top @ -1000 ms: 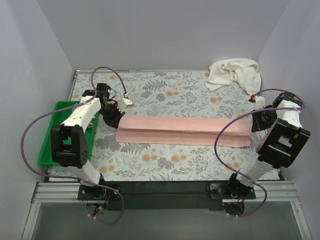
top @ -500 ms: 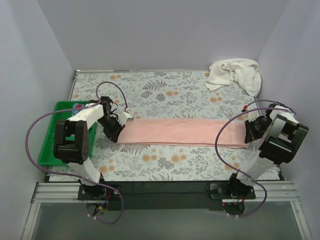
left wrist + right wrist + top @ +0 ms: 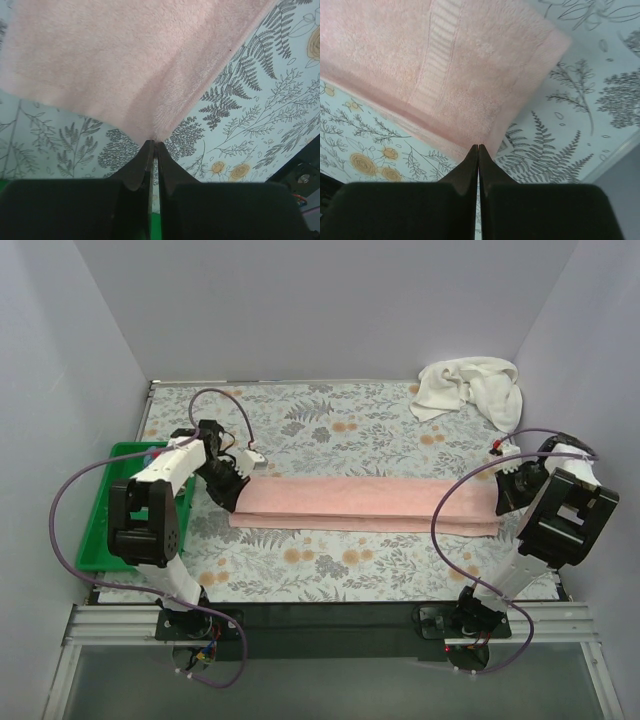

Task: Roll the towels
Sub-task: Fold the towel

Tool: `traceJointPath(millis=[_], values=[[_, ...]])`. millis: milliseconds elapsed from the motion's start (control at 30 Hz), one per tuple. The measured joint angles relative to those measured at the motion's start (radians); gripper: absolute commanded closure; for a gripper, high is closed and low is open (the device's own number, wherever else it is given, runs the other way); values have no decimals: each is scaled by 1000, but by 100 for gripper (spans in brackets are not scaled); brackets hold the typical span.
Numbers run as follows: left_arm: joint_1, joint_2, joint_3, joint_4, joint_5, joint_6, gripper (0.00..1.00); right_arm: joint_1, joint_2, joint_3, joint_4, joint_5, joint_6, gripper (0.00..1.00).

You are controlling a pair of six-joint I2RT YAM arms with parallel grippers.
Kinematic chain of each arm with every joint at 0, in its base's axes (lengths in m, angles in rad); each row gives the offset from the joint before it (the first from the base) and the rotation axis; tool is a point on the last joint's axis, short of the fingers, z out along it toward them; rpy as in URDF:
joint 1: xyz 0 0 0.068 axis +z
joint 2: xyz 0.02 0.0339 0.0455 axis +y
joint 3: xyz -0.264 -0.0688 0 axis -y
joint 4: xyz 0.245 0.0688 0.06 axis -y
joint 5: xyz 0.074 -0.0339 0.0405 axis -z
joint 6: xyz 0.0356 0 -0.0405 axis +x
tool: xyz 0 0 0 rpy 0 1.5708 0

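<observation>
I have both arms down on the pink towel (image 3: 365,502), one at each end. It lies as a long folded strip across the middle of the floral table (image 3: 330,430), running left to right. Its layers are slightly offset, so a lower edge shows along the near side.

On the left wrist camera the left gripper (image 3: 152,147) is clenched tight, with no gap between the dark fingers (image 3: 137,170). The towel's left end draws into a small peak right at the tips, so I read that as a pinch on the cloth's corner. The rest of the towel spreads away from the tips, its near edge held up off the table.

The right wrist camera shows much the same. The right gripper (image 3: 478,149) is clamped together, and the right end of the pink towel meets the tips at its corner. I can see the woven band near the hem and the layered edge beneath it. I take this as a grip on that corner too, though very little cloth sits between the fingers.

From above, the towel looks taut and fairly straight between the two grippers.

The white towel (image 3: 470,388) sits crumpled in a heap at the far right corner of the table, well apart from both arms. A green tray (image 3: 98,530) rests at the left edge, just beside the left arm.
</observation>
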Motion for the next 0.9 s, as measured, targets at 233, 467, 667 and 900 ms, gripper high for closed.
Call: traceJointPath(millis=[233,467,667,900], values=[[4,-23,65,-34,15,14,100,-20,-5,80,-37,-25,-7,99],[13,-23,-17,-23,11,23,100,-21,-5,20,-45,-23,-18,99],[13,-2,-37,-6,3,30,63,-12,-1,-13,-45,-7,-20,75],[18,11,20,-51,10,30,43,-3,2,72,-97,-15,-28,48]])
